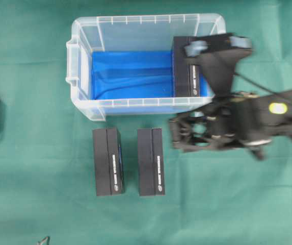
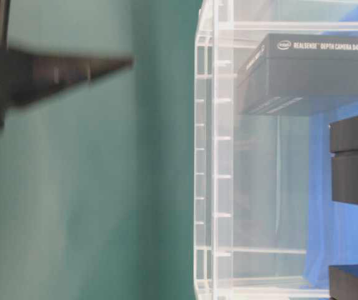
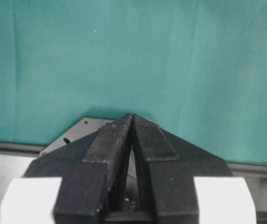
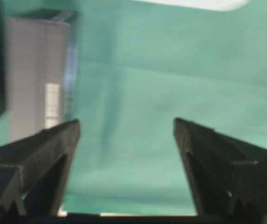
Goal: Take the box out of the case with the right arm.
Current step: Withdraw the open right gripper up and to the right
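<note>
Black box [image 1: 186, 66] lying inside the clear case [image 1: 84, 66], at its 3 o'clock end on blue lining. Right end effector [image 1: 179, 133] spread wide, empty, outside the case near 5 o'clock. Left end effector [image 3: 132, 122] clenched. Risk: clipping the rim on approach, or snagging the two boxes [image 1: 129, 161] on the tabletop [image 1: 33, 178].

Case [image 1: 84, 71] at desk [image 1: 33, 204] rear | one box [image 1: 191, 74] in case, at its right end | two boxes [image 1: 108, 162] [image 1: 151, 162] side by side before case | right gripper [image 1: 179, 133] right of them, above desk
</note>
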You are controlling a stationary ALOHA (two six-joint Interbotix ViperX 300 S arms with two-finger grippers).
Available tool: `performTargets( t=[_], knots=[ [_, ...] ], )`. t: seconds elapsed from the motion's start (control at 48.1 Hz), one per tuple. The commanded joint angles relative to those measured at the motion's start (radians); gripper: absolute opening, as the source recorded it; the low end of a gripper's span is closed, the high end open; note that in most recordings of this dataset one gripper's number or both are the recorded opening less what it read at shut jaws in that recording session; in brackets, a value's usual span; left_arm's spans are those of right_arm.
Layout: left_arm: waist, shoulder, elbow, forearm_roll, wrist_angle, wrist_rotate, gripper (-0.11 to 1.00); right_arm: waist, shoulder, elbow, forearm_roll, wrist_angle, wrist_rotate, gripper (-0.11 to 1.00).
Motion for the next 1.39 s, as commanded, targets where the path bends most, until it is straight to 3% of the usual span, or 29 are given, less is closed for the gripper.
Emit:
performTargets(
  t=[0.0,0.208,0.457,0.915,1.102,1.372],
  knots=[
    [0.002,0.008,-0.025,0.002,-0.006,-0.002,0.00,0.023,-0.101,0.075,-0.003,-0.015,0.025,0.84],
    [0.002,0.011,-0.025,0.002,-0.006,-0.002,0.00,0.077,-0.275,0.268,-0.003,-0.044,0.114,0.84],
    [0.002,0.011,-0.023,0.002,-0.006,-0.002,0.00,0.127,-0.414,0.410,0.003,-0.037,0.169,0.84],
    [0.002,0.009,-0.020,0.002,-0.006,-0.002,0.00,0.115,-0.439,0.443,-0.029,-0.040,0.170,0.84],
    [0.000,0.009,-0.020,0.000,-0.006,-0.002,0.00,0.015,-0.449,0.456,-0.054,-0.040,0.084,0.84],
    [0.002,0.011,-0.020,0.002,-0.006,-0.002,0.00,-0.210,-0.469,0.486,-0.051,-0.095,-0.149,0.84]
  ],
)
